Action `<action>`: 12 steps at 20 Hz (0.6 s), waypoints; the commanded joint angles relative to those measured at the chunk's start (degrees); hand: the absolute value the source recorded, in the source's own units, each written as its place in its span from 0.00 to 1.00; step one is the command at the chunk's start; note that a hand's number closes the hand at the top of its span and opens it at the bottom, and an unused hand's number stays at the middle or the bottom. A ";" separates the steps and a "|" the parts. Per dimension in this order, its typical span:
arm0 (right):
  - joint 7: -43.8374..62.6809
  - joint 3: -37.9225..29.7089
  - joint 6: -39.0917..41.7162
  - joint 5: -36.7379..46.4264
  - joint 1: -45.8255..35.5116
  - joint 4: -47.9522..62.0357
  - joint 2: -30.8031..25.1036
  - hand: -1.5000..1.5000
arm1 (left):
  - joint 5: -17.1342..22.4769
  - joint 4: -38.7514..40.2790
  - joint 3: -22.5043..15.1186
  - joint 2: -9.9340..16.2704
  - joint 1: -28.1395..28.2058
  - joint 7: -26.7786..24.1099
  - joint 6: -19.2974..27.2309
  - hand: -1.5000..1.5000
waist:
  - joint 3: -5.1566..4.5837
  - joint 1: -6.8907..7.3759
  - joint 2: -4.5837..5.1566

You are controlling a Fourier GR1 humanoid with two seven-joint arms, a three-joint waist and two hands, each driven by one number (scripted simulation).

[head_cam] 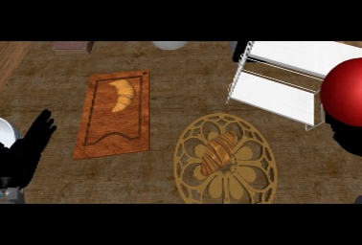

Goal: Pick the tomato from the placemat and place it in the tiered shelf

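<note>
The red tomato point(343, 92) is large at the right edge of the head view, lifted close to the camera. My right hand point(348, 139) shows black beneath it, curled under it and holding it. The tomato partly covers the right side of the white tiered shelf point(276, 93), which stands at the upper right. The round tan openwork placemat point(247, 184) lies at the lower middle with a brown croissant point(219, 153) on it. My left hand point(28, 146) rests open at the left edge, fingers pointing up.
A wooden cutting board point(96, 122) lies left of centre with a golden croissant point(123, 95) on it. A white round object point(170, 45) and a dark block point(73, 46) sit along the far edge. A white shape point(5, 131) shows at the left edge.
</note>
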 commanded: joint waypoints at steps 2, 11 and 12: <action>8.00 -5.26 10.07 -3.84 -8.27 3.69 -4.60 1.00 | 0.19 5.26 1.60 1.13 -2.09 -2.44 -1.43 0.50 | -0.05 -0.63 -0.02; -0.02 -10.32 8.02 -1.32 -15.16 20.63 -14.46 1.00 | -0.73 0.02 -0.09 -0.79 0.05 -0.45 -0.71 0.50 | 0.03 0.52 0.24; -0.55 -6.91 4.51 2.23 -13.60 21.35 -13.50 1.00 | -0.13 -1.39 0.39 -0.15 0.09 1.53 -1.00 0.50 | 0.05 0.83 0.31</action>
